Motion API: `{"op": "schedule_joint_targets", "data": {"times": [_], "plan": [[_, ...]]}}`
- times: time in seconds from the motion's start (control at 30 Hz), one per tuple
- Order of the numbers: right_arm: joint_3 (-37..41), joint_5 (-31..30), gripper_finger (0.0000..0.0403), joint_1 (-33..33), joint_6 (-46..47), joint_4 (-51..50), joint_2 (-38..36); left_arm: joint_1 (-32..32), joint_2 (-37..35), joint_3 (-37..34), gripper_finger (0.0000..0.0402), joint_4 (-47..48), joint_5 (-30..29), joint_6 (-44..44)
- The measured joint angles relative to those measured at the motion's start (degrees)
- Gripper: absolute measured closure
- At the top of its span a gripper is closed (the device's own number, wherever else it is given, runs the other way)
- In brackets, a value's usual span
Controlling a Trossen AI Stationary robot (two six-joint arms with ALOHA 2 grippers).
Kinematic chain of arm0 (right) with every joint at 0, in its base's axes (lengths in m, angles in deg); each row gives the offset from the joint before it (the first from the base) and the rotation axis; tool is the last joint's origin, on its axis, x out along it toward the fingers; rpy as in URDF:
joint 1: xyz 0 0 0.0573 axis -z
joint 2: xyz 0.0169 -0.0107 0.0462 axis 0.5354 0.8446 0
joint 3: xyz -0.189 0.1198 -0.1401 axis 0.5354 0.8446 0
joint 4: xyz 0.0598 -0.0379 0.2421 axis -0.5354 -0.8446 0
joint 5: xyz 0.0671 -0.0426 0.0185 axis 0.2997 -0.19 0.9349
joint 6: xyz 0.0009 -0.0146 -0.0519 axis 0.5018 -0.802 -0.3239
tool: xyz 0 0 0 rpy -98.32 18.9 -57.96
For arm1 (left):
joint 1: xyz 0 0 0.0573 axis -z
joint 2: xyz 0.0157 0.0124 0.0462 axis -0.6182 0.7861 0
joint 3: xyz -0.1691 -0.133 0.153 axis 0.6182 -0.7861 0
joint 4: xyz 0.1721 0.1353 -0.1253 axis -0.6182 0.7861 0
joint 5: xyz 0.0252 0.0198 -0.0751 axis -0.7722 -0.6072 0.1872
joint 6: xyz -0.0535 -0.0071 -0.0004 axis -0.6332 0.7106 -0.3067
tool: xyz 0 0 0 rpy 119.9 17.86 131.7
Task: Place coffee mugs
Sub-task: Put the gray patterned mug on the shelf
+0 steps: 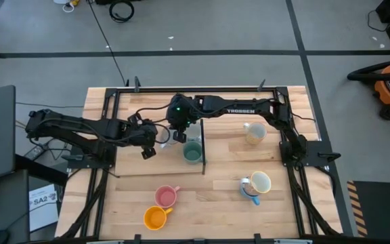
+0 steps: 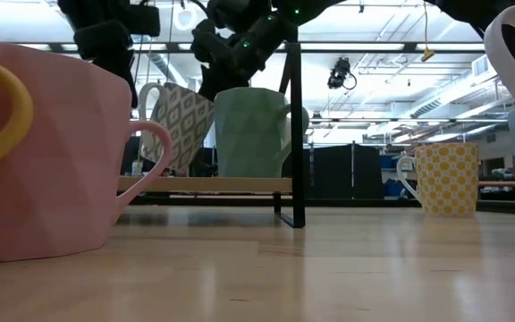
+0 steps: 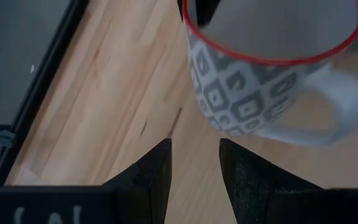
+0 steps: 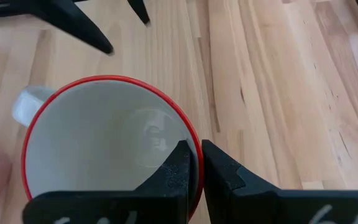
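Observation:
A grey-and-white patterned mug with a red rim [image 4: 104, 143] is held by my right gripper [image 4: 196, 162], which is shut on it. It stands tilted beside the teal-green mug [image 2: 253, 130], which rests on the rack's wooden shelf [image 2: 204, 184]. My left gripper [image 3: 194, 163] is open and touches nothing; the patterned mug [image 3: 253, 81] is just ahead of its fingertips. On the table stand a yellow-patterned mug [image 1: 254, 132], a pink mug [image 1: 166, 196], an orange mug [image 1: 154, 217], and a cream mug [image 1: 260, 181] on a blue one. My right gripper pinches the patterned mug's rim [image 4: 188, 134] on the side away from the handle [image 4: 23, 102]. One finger is inside the mug and one outside, coming from above. The mug [image 2: 181, 121] hangs tilted below the fingers, its foot just over the shelf; whether it touches the shelf I cannot tell.
A black upright post [image 2: 298, 125] of the rack stands right beside the teal-green mug. The rack's black frame [image 1: 120, 102] borders the table's left and far sides. Bare wood lies between the shelf and the pink mug [image 2: 52, 152].

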Motion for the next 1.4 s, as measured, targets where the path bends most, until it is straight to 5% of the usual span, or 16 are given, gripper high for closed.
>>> {"op": "schedule_joint_targets", "data": {"times": [1.4], "plan": [[0.13,-1.49,0.0332,0.39,0.02,-1.41,-0.11,0.0,-0.11,-0.03,0.026,0.03,0.05,0.03]]}}
